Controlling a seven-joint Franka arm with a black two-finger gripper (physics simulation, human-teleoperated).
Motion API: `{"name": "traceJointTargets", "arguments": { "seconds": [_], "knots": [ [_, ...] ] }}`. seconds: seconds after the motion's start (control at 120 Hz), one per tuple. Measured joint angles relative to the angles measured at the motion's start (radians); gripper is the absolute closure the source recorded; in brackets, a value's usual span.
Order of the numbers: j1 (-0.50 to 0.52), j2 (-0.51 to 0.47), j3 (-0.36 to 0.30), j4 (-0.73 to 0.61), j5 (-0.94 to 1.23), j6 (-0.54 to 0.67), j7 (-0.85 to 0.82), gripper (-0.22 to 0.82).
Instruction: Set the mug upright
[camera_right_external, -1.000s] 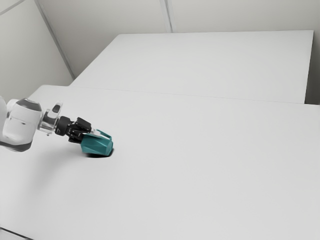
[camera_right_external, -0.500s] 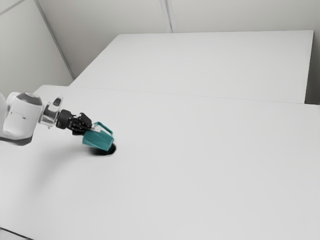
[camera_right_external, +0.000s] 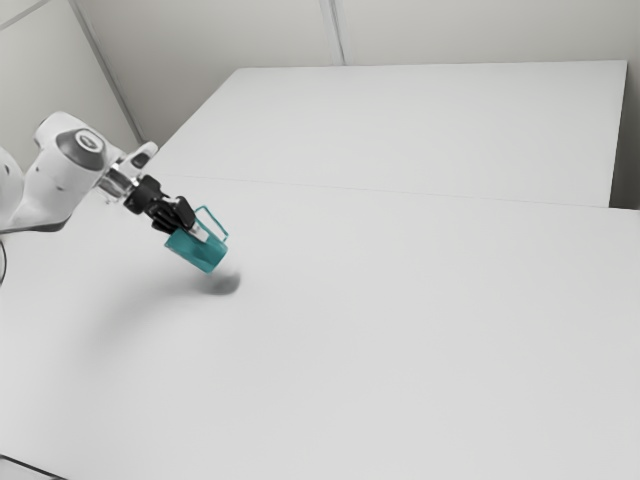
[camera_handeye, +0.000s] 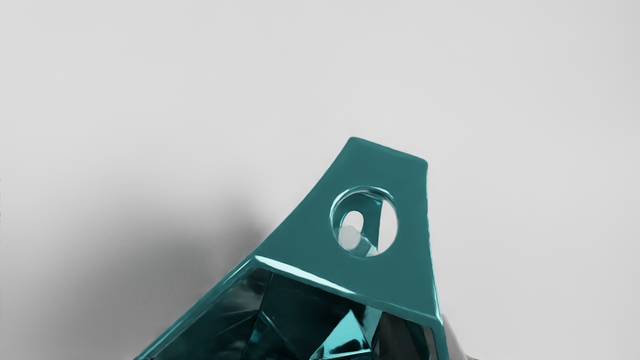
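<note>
My gripper (camera_right_external: 190, 226) is shut on the wall of the teal mug (camera_right_external: 203, 251) in the exterior view, holding it above the table (camera_right_external: 400, 330). The mug hangs tilted, its mouth toward my hand and its base pointing down and toward the exterior view's right. Its handle stands out on the upper side. In the wrist view the open rim and the broad handle of the mug (camera_handeye: 385, 280) face the camera. There the gripper (camera_handeye: 431, 345) has one dark finger inside the mug and a grey tip just outside the wall.
A soft shadow lies on the tabletop under the raised mug. Behind this table stands a second white table (camera_right_external: 420, 130), with pale walls beyond it. A dark line runs across the exterior view's lower left corner.
My hand has risen with the mug in its grip and now angles more steeply downward. The mug has left the table and tipped further toward base-down, its shadow now apart from it.
</note>
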Motion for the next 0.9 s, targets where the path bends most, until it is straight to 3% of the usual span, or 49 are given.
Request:
{"name": "traceJointTargets", "arguments": {
  "seconds": [0.408,0.9],
  "knots": [
    [-0.042,-0.046,-0.100,0.009,0.323,-0.027,-0.234,0.78],
    [-0.081,-0.071,-0.184,-0.042,0.464,0.012,-0.512,0.78]
  ]
}}
